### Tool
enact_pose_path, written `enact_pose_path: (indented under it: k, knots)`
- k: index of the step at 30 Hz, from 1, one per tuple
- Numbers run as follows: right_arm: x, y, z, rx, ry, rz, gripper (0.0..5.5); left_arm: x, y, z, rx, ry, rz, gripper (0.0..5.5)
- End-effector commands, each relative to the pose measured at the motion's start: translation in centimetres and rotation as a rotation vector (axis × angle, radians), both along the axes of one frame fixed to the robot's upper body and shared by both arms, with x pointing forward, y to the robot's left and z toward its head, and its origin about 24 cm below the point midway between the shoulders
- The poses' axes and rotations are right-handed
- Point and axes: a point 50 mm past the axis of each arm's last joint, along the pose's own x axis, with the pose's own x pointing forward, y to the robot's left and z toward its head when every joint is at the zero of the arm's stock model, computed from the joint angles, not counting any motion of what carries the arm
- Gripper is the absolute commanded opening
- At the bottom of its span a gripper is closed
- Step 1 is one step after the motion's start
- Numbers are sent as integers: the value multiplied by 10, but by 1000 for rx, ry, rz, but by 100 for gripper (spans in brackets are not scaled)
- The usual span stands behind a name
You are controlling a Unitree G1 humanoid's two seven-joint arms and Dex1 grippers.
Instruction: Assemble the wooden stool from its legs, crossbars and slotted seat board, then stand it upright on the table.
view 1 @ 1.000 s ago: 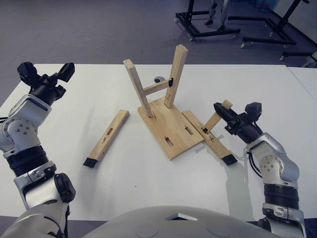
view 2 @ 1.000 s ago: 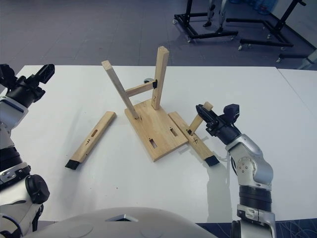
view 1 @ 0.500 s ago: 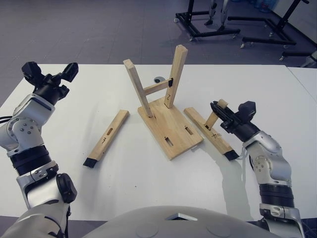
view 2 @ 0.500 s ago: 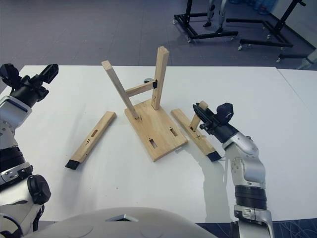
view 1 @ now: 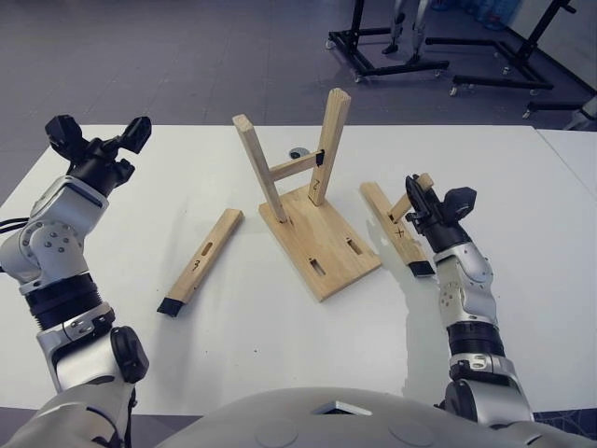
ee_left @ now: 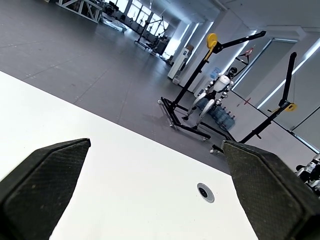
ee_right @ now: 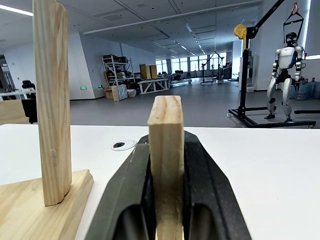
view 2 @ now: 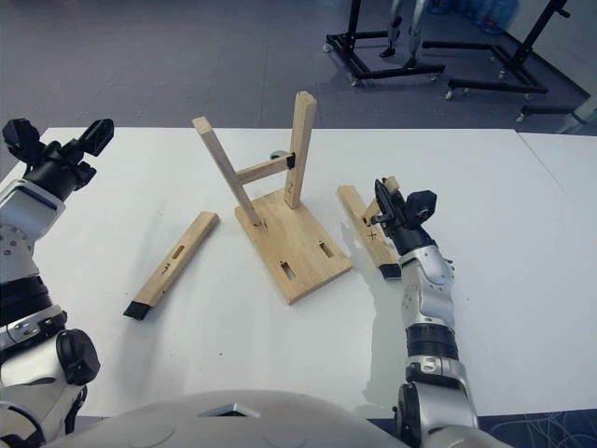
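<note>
The slotted seat board (view 1: 322, 247) lies flat mid-table. Two legs (view 1: 262, 168) (view 1: 330, 142) stand in it, joined by a crossbar (view 1: 296, 165). A third leg (view 1: 201, 259) with a black foot lies loose to the board's left. To its right lies a fourth leg (view 1: 395, 227) with a short crossbar (ee_right: 166, 150) sticking up from it. My right gripper (view 1: 417, 198) is shut on that crossbar, one finger (ee_right: 127, 192) on each side. Over the far left of the table my left gripper (view 1: 99, 140) is raised and open, with its fingers (ee_left: 42, 172) wide apart and nothing between them.
A small round grommet (view 1: 299, 149) sits in the white table (view 1: 280, 327) behind the standing legs. Black wheeled stands (view 1: 401, 42) are on the floor beyond the far edge. The table's near and far-right parts hold nothing.
My right gripper has swung the leg with its crossbar farther from me and turned it more lengthwise beside the seat board. The left gripper has shifted slightly inward.
</note>
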Motion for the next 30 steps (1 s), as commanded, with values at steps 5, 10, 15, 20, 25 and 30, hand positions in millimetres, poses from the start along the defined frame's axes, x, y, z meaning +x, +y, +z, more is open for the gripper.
enact_pose_path:
  k: [5, 10, 15, 20, 25, 30]
  knots:
    - [-23, 6, -58, -82, 358, 18, 39, -2, -3, -3, 1, 6, 11, 482]
    - [-24, 0, -63, -13, 414, -32, 39, -2, -4, -5, 2, 9, 9, 482]
    - [-25, -5, -69, 18, 479, -63, 39, -3, -4, -6, 2, 13, 8, 482]
    - [-26, 0, -71, -17, 503, -45, 39, -3, -5, -7, 2, 13, 6, 482]
    - [-25, 3, -72, -26, 500, -38, 39, -2, -5, -7, 3, 12, 5, 482]
    - [-29, 2, -77, -12, 538, -63, 125, -2, -3, -10, 4, 14, 8, 482]
